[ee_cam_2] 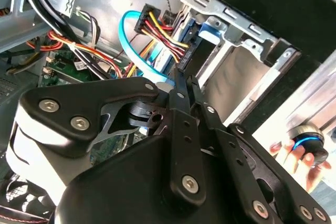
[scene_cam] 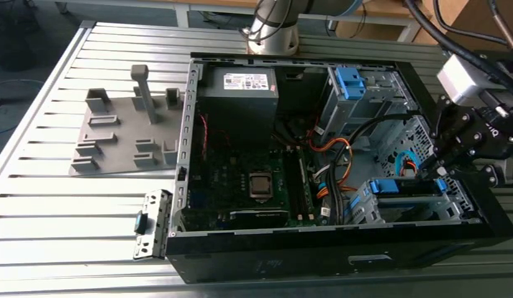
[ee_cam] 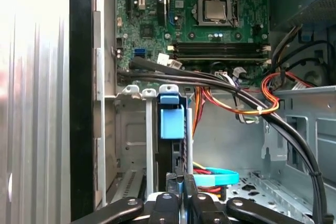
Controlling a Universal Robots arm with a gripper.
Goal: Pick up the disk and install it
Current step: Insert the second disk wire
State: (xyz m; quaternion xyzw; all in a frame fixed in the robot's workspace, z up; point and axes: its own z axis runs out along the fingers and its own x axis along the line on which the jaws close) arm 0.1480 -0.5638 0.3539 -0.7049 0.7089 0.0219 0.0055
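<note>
Your pincer (ee_cam: 180, 188) is closed thin on the edge of the black disk with blue plastic rails (ee_cam: 171, 124), which stands in the metal drive bay (ee_cam: 131, 145) directly ahead; keep it square and press gently.

Arm reaching down at exterior view's right; tool (ee_cam_2: 181, 85) fingers (ee_cam_2: 177, 103) pressed close together, pointing downward.

I see the open computer case (scene_cam: 323, 186) lying on the counter (scene_cam: 58, 205), fixture plate (scene_cam: 124, 133) at its exterior view's left. The hand (scene_cam: 445, 169) sits over the case's exterior-right drive bay (scene_cam: 410, 198); the disk (ee_cam: 172, 129) stands in that bay, motherboard (scene_cam: 248, 180) mid-case.
</note>
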